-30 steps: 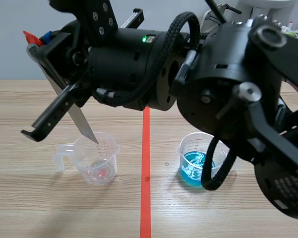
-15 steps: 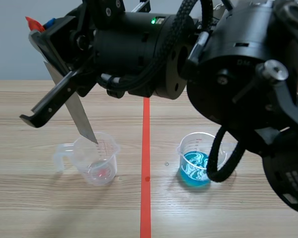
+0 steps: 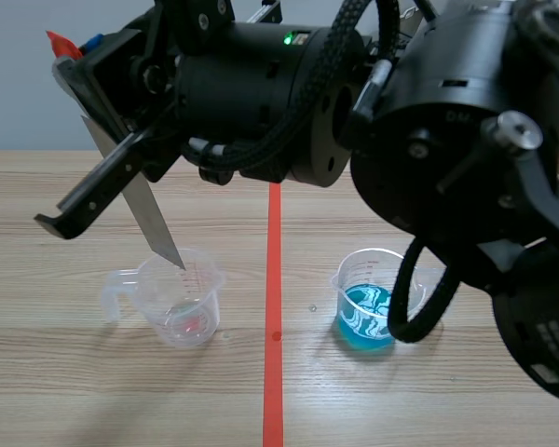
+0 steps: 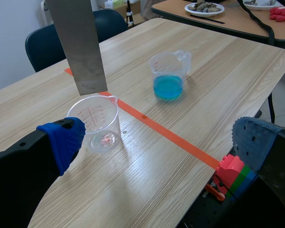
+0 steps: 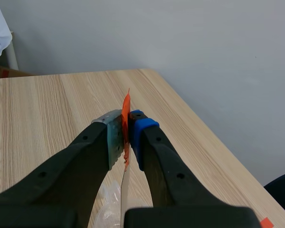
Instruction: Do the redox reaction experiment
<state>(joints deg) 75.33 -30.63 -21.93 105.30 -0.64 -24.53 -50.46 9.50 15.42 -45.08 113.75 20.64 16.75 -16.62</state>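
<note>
Metal strip [image 3: 152, 225] — tip down; seemingly tilted

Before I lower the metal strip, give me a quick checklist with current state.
1. Grip: right gripper shut on the metal strip at its orange-taped end. Ok.
2. Aim: the strip's tip sits right at the rim of the clear cup, not plainly over the opening. Cannot tell.
3. Clear cup upright on the table. Ok.
4. Clear cup's contents: a reddish trace at the bottom, and no liquid level can be made out. Cannot tell.
5. Cup of blue liquid upright, across the tape line, apart from the strip. Ok.
6. Left gripper open, holding nothing. Ok.
</note>
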